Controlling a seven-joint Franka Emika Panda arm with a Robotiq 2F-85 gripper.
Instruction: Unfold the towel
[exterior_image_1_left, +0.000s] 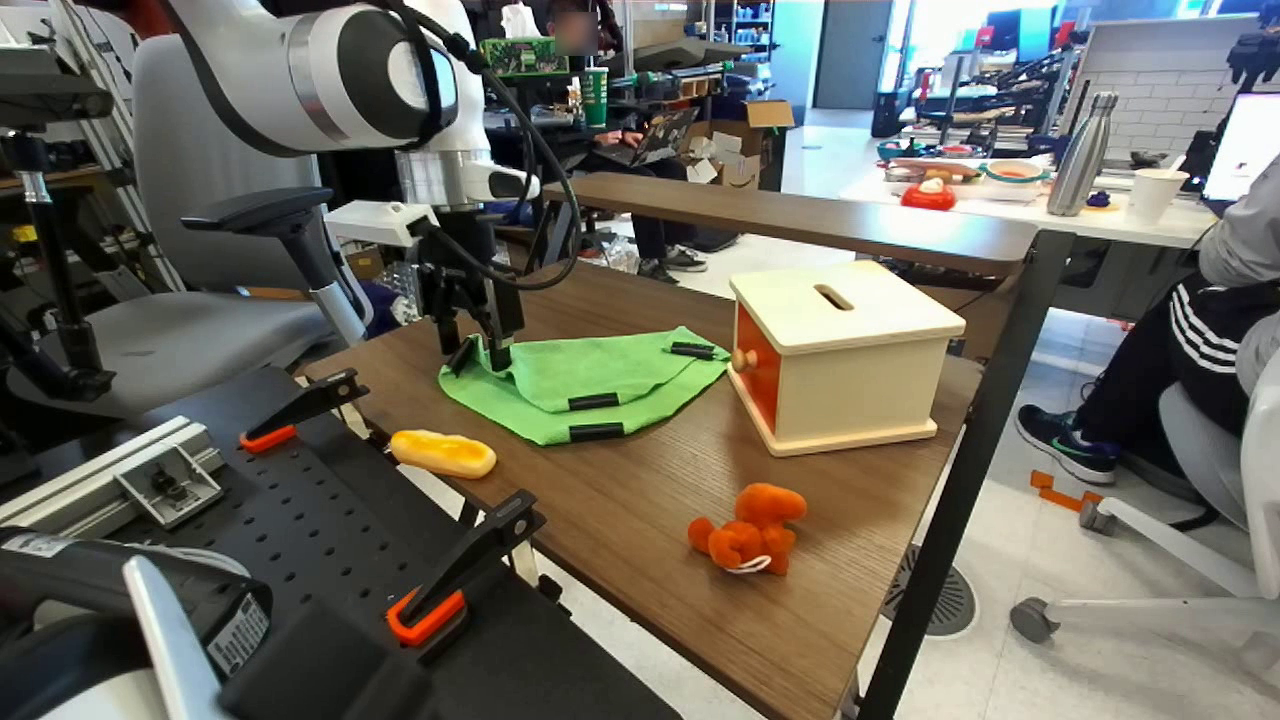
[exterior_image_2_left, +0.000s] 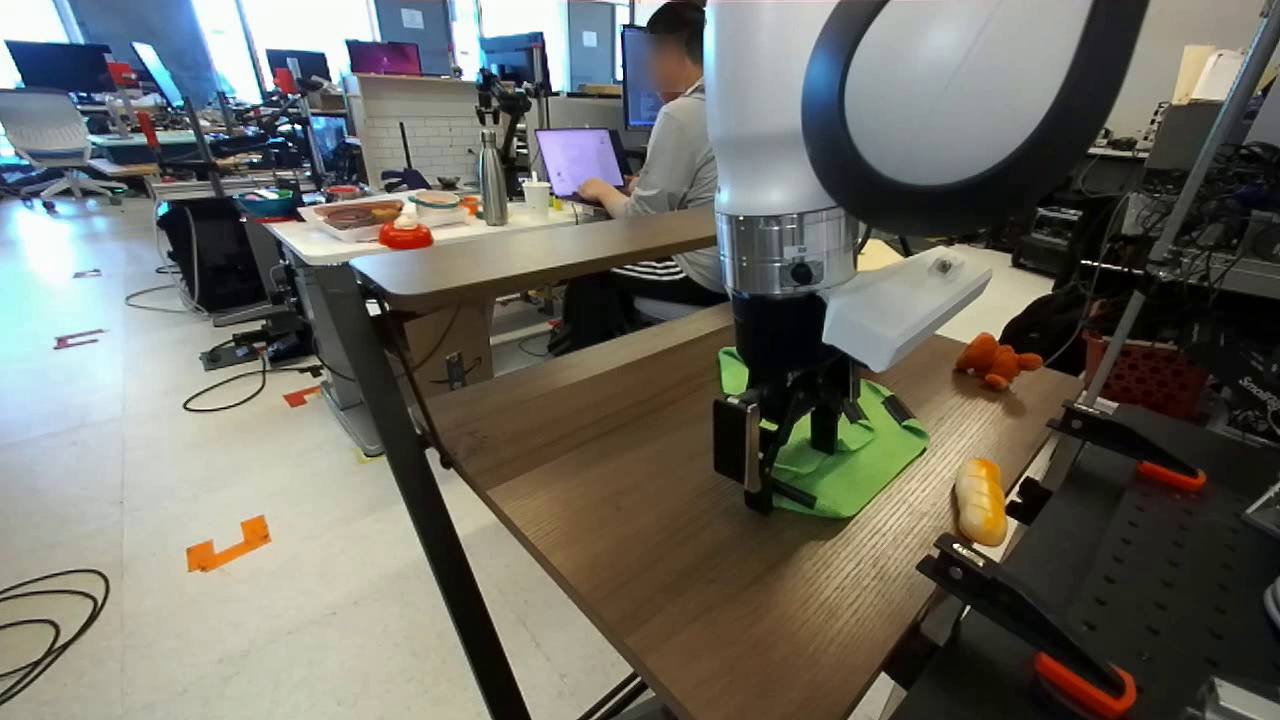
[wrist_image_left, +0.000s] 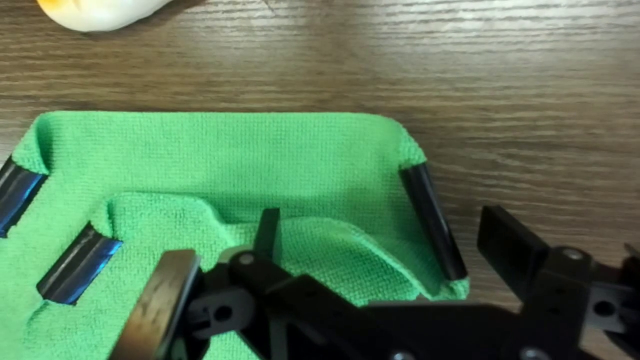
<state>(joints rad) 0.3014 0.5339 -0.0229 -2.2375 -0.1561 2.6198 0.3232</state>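
The bright lime-green, thin cloth towel (wrist_image_left: 225, 145) lies below the black two-finger gripper (wrist_image_left: 384, 234), one end of it at the jaws and the rest stretching away from them. It is doubled, the upper layer's rumpled edge set back from the lower layer's, with glossy black strips at several corners. The jaws stand wide apart and grasp nothing: in the wrist view one finger is over the upper layer, the other past the cloth over bare wood, and a black strip (wrist_image_left: 434, 220) at the towel's end lies between them. Whether either fingertip touches the cloth cannot be told.

Near the jaws, past the towel's straight edge, lies a yellow-and-white, oblong toy roll (exterior_image_1_left: 440, 453). Beyond the towel's opposite end, well apart from the jaws, stands a pale wooden box (exterior_image_1_left: 870, 390) with a slotted top and an orange front. A small, bright-orange plush toy (exterior_image_1_left: 750, 525) is farther from the jaws than the roll in both exterior views. All rest on a brown wood-grain table (exterior_image_1_left: 620, 490). Past the roll from the jaws is a black perforated panel (exterior_image_1_left: 320, 560) bearing black clamps (exterior_image_1_left: 475, 565) with orange pads.
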